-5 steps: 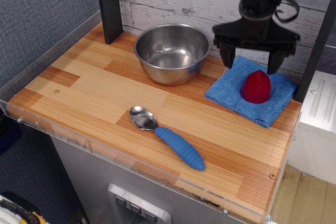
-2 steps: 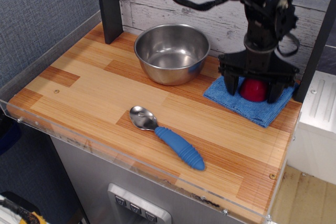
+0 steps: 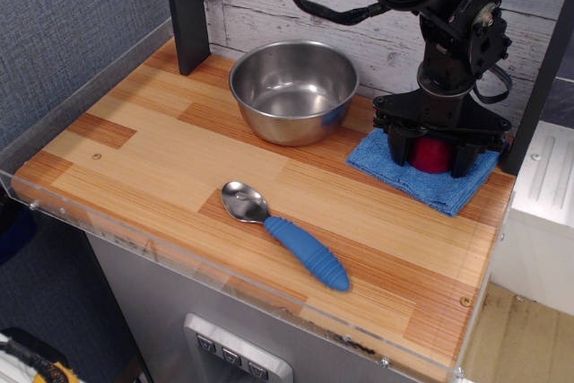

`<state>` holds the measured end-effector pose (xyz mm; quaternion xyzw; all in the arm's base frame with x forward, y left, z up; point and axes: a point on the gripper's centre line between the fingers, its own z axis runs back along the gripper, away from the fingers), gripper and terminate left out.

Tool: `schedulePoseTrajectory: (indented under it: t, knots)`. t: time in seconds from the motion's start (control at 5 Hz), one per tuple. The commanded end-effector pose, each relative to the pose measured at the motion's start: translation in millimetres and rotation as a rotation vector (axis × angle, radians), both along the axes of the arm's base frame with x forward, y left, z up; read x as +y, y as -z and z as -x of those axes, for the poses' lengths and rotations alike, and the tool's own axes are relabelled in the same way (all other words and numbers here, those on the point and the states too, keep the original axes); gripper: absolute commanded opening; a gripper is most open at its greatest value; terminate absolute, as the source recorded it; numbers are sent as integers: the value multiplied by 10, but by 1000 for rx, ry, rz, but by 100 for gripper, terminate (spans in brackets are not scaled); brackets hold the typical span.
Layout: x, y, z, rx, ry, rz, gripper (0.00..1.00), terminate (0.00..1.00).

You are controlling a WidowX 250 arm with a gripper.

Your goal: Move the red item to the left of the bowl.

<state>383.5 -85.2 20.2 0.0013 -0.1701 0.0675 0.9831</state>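
The red item (image 3: pixel 432 156) sits on a blue cloth (image 3: pixel 421 177) at the right rear of the wooden table. My gripper (image 3: pixel 431 154) is lowered over it, with one finger on each side pressed close against it, so only the item's lower middle shows between them. The item still rests on the cloth. The steel bowl (image 3: pixel 293 89) stands empty to the left of the cloth, at the back middle of the table, apart from the gripper.
A steel spoon with a blue handle (image 3: pixel 285 233) lies near the front middle. A dark post (image 3: pixel 186 11) stands behind the bowl's left side. A plank wall runs behind the table and a white unit (image 3: pixel 538 208) stands off its right edge.
The gripper has come down from above the cloth to around the red item, and its fingers have drawn in against the item's sides. The item has not moved.
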Motion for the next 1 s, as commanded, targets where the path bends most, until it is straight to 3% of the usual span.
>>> schedulePoseTrajectory:
  t: [0.0, 0.4, 0.8]
  knots:
    - [68, -343, -41, -79, -9, 16, 0, 0]
    - [122, -855, -33, -196, -23, 28, 0, 0]
    - [615, -1220, 310, -247, -145, 15, 0, 0]
